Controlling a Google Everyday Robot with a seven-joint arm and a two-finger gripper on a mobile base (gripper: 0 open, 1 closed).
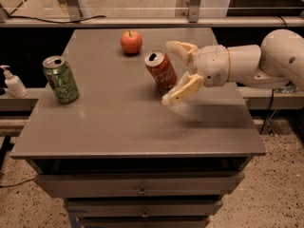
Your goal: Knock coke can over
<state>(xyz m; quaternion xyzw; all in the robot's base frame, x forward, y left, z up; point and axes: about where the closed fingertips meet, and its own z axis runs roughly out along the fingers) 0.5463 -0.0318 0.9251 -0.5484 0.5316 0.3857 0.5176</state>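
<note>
The red coke can with white script is tilted to the left, its open silver top leaning toward the table's left side. It stands on the grey table, just right of centre toward the back. My gripper reaches in from the right, open, with one cream finger behind the can and the other in front of it. The can sits at the mouth of the fingers, at its right side.
A green patterned can stands upright near the table's left edge. An orange-red apple sits at the back, behind the coke can. A white pump bottle stands on a lower ledge off the left. Drawers are below the tabletop.
</note>
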